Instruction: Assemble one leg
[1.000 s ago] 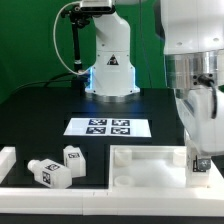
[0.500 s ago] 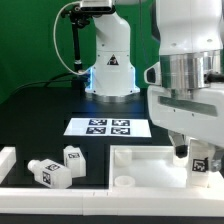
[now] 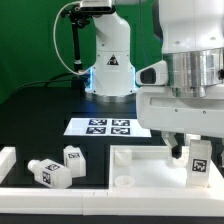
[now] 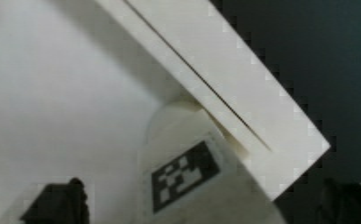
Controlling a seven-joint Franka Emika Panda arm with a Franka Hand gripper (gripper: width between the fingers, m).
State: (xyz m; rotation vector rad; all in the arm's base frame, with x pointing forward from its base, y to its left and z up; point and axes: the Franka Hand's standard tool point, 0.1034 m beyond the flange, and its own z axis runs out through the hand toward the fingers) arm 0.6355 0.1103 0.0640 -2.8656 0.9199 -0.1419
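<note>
A leg (image 3: 198, 160), a white post with a square tag, stands upright in the corner of the large white panel (image 3: 140, 153) at the exterior view's right. My gripper (image 3: 196, 148) hangs just over it, jaws spread to either side of the post. In the wrist view the leg (image 4: 191, 170) sits between my dark fingers (image 4: 56, 203) with a gap showing on one side, against the panel's raised rim (image 4: 221, 85). My gripper (image 4: 198, 206) is open. Two more legs (image 3: 45, 171) (image 3: 73, 157) lie on the table at the exterior view's left.
The marker board (image 3: 105, 127) lies on the black table behind the panel. A second arm's white base (image 3: 110, 62) stands at the back. A white block (image 3: 6, 160) sits at the exterior view's left edge. A round socket (image 3: 124, 180) shows on the panel.
My wrist has turned over the panel's corner. The leg has stayed in place at that corner. The two legs on the table have not moved.
</note>
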